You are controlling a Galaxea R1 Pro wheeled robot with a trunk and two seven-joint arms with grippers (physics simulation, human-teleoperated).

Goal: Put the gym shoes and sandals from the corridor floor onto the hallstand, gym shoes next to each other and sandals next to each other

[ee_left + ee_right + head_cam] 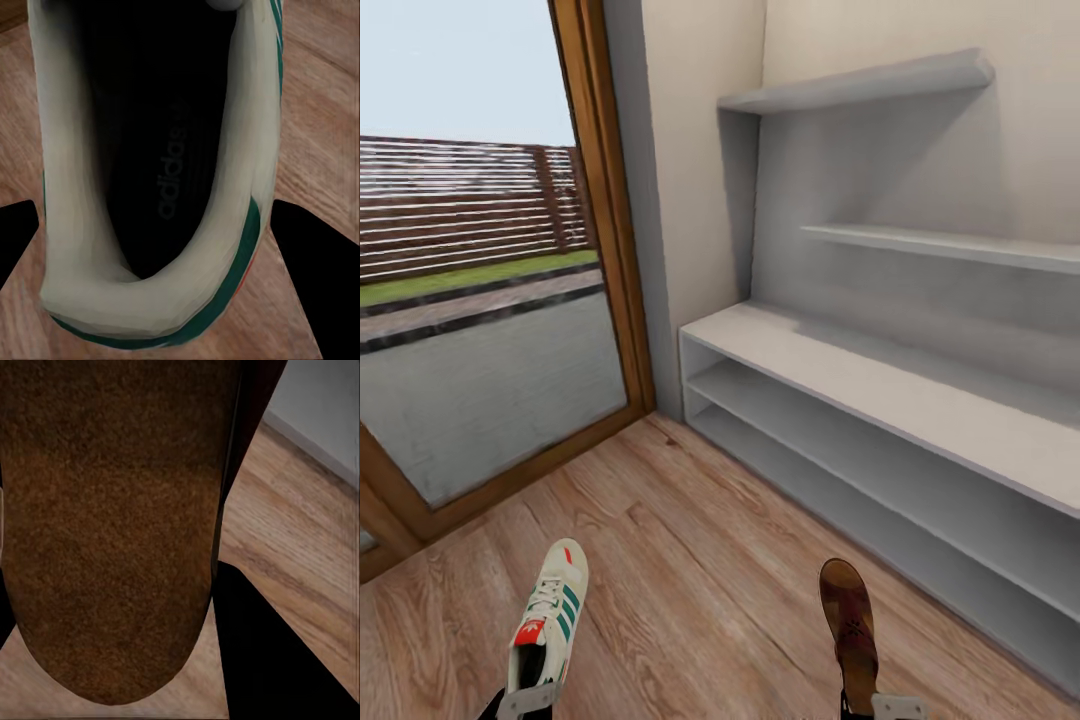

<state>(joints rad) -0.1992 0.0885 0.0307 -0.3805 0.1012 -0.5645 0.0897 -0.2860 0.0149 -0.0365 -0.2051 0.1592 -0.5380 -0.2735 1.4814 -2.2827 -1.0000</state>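
pale grey and bare: the hallstand (920,400) stands ahead and to my right against the wall, and nothing sits on its top surface, its two low open shelves or the stepped wall shelves above, as far as the head view reaches. so i judge none of the four pieces placed yet.

my left end effector (528,700) is clenched on the heel of one gym shoe (550,625), which points forward above the corridor floor (690,540). in the left wrist view i look straight down into that shoe's dark opening (161,150), white collar all round, a teal stripe along the side, and wood planks beneath it, so it seems lifted, not resting.

my right end effector (890,706) grasps the heel end of one sandal (848,615), its brown footbed facing up and its toe aimed at the rack. the right wrist view has that rough brown footbed (112,525) close in front, with floor and a strip of the rack's pale base beyond.

so i'd put the job at an early middle stage: two items are in hand and near the rack, one of each kind. what's left, by my reckoning, is to set both down on a shelf with room beside each, then fetch the other gym shoe and the other sandal and pair them up. the glass door (480,300) is at my left.
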